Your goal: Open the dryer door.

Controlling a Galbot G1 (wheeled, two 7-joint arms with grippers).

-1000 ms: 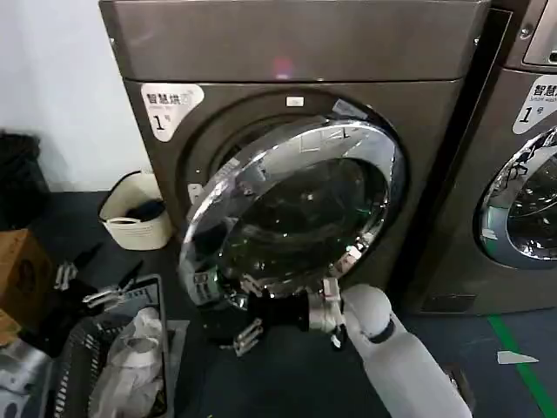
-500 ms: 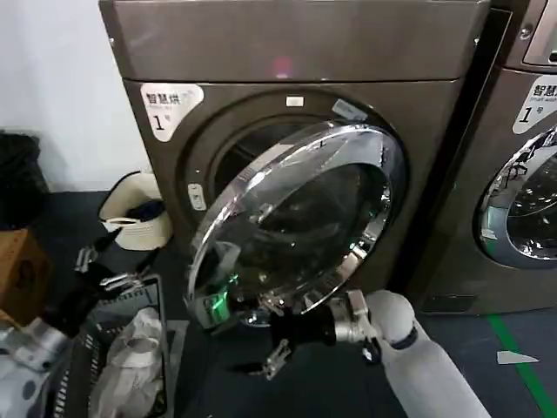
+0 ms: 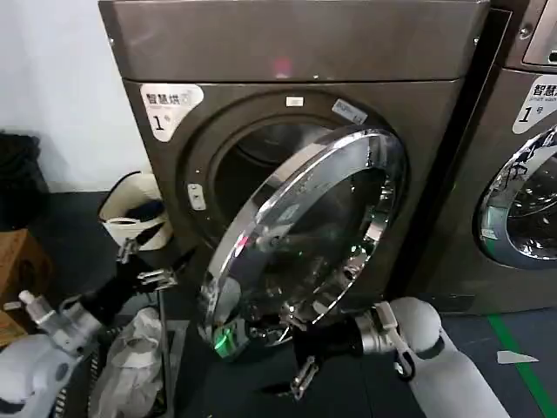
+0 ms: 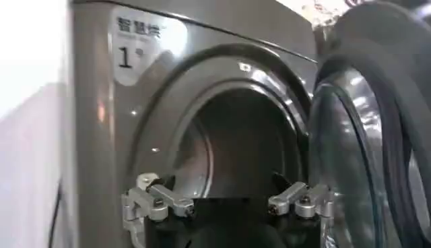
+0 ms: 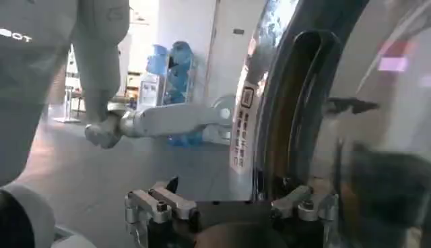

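One dryer door (image 3: 305, 235) is recorded: round, wide chrome rim, dark tinted glass, hinged at its right side and swung partly open from the grey-bronze dryer (image 3: 296, 52). Its free left edge stands out from the machine's front, and the dark drum opening (image 3: 252, 170) is exposed behind it. In the left wrist view the door (image 4: 350, 155) is seen edge-on beside the round opening (image 4: 242, 148), its inner face turned toward the drum.

Right gripper (image 3: 300, 366): located below the door's lower rim, close under the chrome edge; fingers spread, nothing pinched. In the right wrist view the gripper (image 5: 232, 205) is shown with its two fingers apart, one of them just beside the door's dark edge (image 5: 296, 108); whether contact is made cannot be told.

Left gripper (image 3: 148, 266): held low at the left of the dryer, well apart from the door, pointed toward the machine; fingers spread and empty. In the left wrist view the gripper (image 4: 229, 202) faces the drum opening.

Label with numeral 1 (image 3: 170, 104): fixed at the dryer's upper left front.

Cream basket (image 3: 135, 218): set on the dark floor left of the dryer, against the white wall.

Second machine (image 3: 522, 174): placed at the right, with a paler chrome-rimmed round door (image 3: 522, 205), shut.

Wire basket holding pale cloth (image 3: 130, 357): placed on the floor at lower left.
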